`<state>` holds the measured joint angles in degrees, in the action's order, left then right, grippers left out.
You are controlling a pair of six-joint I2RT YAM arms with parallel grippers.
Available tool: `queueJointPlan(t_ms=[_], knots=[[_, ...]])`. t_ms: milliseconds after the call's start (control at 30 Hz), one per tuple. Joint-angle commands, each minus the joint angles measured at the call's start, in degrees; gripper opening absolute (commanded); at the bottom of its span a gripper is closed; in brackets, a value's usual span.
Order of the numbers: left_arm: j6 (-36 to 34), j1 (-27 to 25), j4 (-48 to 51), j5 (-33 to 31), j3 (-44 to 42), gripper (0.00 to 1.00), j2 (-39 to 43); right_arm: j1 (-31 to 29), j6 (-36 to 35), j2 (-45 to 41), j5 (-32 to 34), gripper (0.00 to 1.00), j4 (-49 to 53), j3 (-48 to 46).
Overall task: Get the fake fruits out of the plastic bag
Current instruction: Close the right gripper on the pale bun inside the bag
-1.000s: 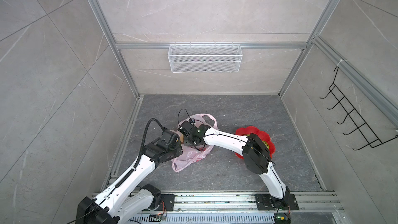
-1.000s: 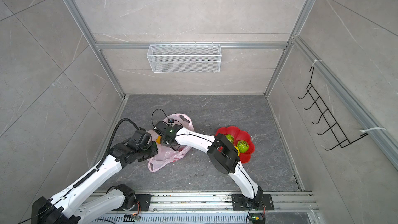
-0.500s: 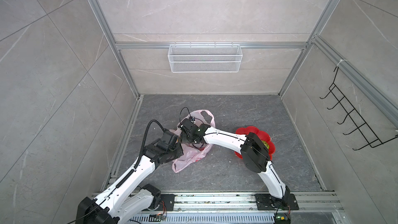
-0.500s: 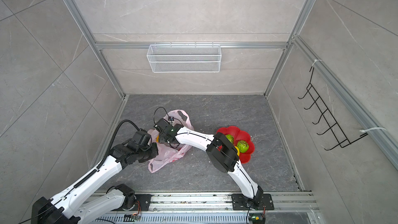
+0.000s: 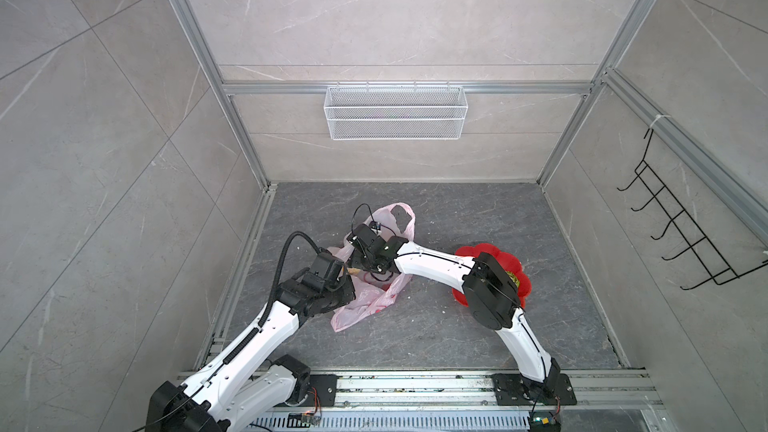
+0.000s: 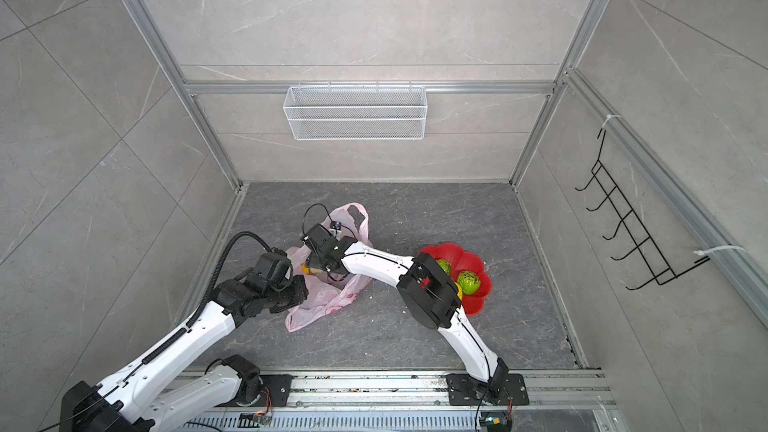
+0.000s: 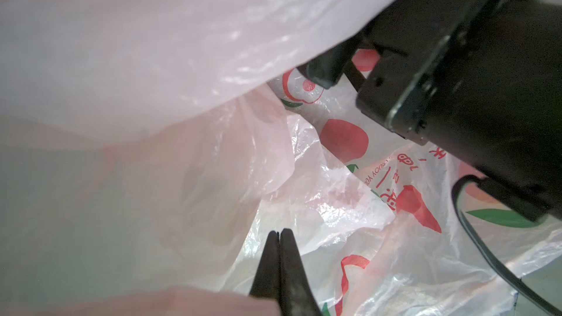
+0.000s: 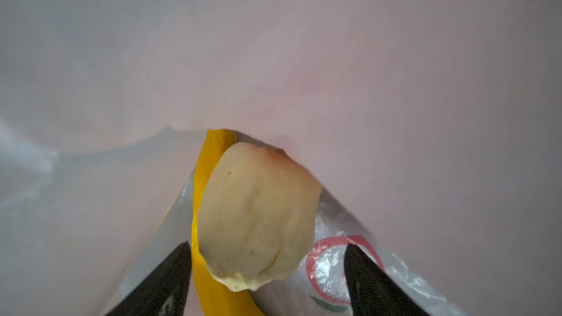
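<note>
Fruits [image 8: 255, 217] are still in the bag [image 8: 395, 86]. We have just spread our right hand [image 8: 267, 247] around the cream one, banana [image 8: 209, 159] alongside, ready to grasp. Our left hand [image 7: 279, 232] is pressed together.

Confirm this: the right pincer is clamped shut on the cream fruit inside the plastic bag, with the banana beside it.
Not clamped. The right wrist view shows the right pincer open, its fingers either side of the cream fruit without touching it. The fruit does lie inside the plastic bag, with the banana beside it.
</note>
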<state>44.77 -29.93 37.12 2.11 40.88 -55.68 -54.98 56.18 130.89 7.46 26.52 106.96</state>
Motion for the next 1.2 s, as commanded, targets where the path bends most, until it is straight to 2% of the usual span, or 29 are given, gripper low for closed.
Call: queueJointPlan(t_ms=[0,567,867,1000,1167], knots=[[-1.3,0.4,-1.4,1.6,-0.1,0.0,0.7,0.3,1.4,2.3,-1.0,0.81,-0.7,0.6],[-2.0,0.4,-2.8,4.9,-1.0,0.0,1.9,0.8,1.0,5.5,0.8,0.81,1.7,5.5],[-1.9,0.3,-2.7,4.8,-0.8,0.0,2.6,1.4,0.8,6.6,0.8,0.77,2.4,5.8],[-1.9,0.4,-2.8,4.8,-0.7,0.0,2.4,1.6,0.8,6.8,0.8,0.73,2.6,5.6],[-1.9,0.4,-3.1,4.7,-0.8,0.0,2.2,1.6,0.6,6.1,0.8,0.63,1.4,4.4]])
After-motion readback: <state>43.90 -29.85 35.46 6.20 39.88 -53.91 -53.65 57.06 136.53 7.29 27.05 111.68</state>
